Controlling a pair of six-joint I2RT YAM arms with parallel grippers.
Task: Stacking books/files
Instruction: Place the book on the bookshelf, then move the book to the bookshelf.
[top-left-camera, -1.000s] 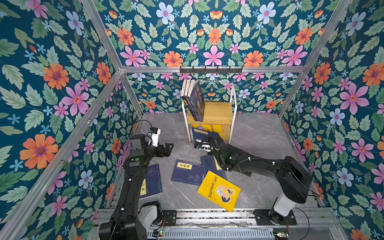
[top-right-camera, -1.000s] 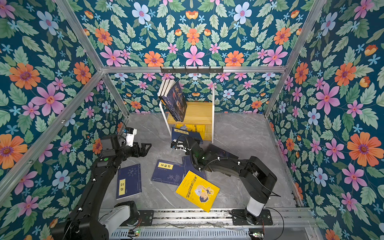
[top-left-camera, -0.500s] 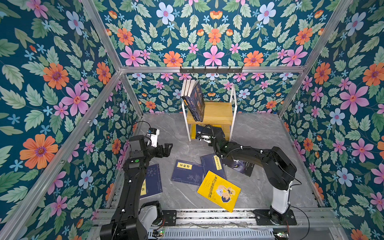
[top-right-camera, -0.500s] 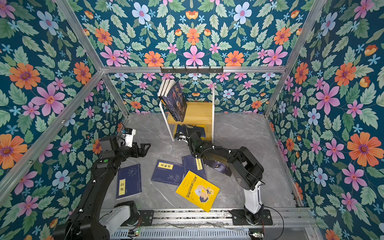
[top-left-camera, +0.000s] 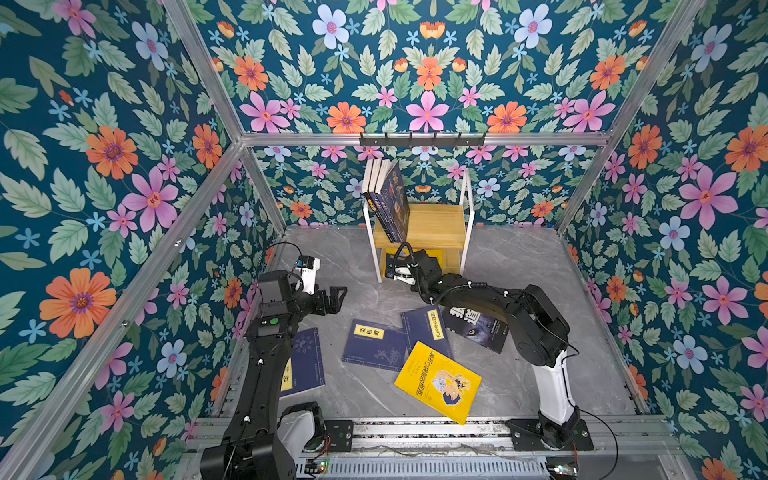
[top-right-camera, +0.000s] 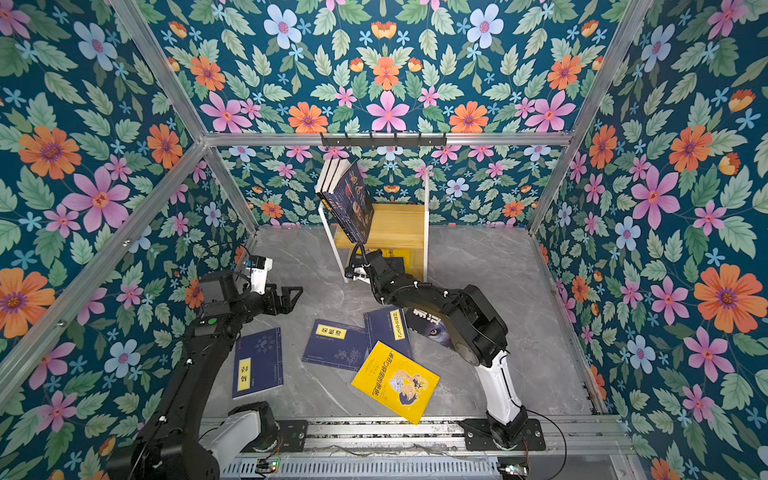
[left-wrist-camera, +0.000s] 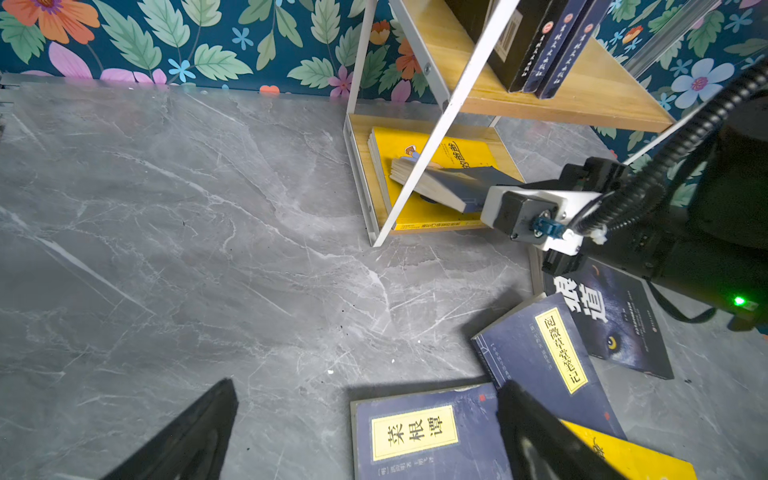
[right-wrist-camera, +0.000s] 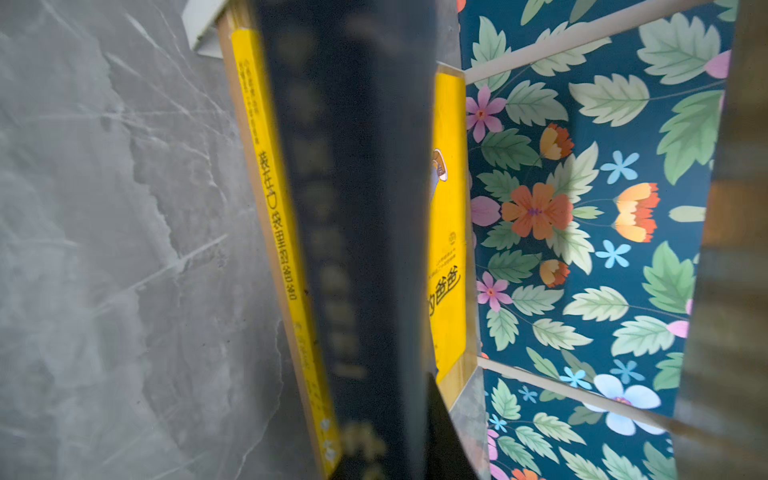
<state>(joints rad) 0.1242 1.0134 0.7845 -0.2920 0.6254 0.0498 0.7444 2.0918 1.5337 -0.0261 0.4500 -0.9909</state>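
The left end effector (top-left-camera: 336, 296) is hovering wide open; the right end effector (top-left-camera: 397, 270) is meeting a navy book (left-wrist-camera: 444, 187) on the lower shelf (left-wrist-camera: 357, 137) at twelve o'clock, and whether it is gripping cannot be told; loose books (top-left-camera: 374, 345) are lying toward six o'clock.

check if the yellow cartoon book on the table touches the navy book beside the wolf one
Touching. In a top view the yellow cartoon book overlaps the near corner of the navy book, lying on it.
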